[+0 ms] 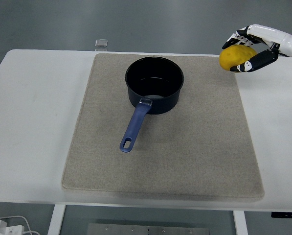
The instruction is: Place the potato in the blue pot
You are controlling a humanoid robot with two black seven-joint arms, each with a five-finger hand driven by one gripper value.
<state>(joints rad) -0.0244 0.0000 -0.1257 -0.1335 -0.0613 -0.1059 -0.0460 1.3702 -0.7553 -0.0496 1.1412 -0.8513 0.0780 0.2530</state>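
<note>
A dark blue pot (154, 84) with a long blue handle (134, 125) stands on the beige mat (185, 147), handle pointing toward the near edge. Its inside looks bare. My right hand (246, 49), white with black fingertips, is shut on a yellow potato (235, 57) and holds it up in the air above the mat's far right corner, well to the right of the pot. The left arm does not show.
The mat lies on a white table (33, 122). A small clear square object (101, 43) sits at the table's far edge, behind the mat's left corner.
</note>
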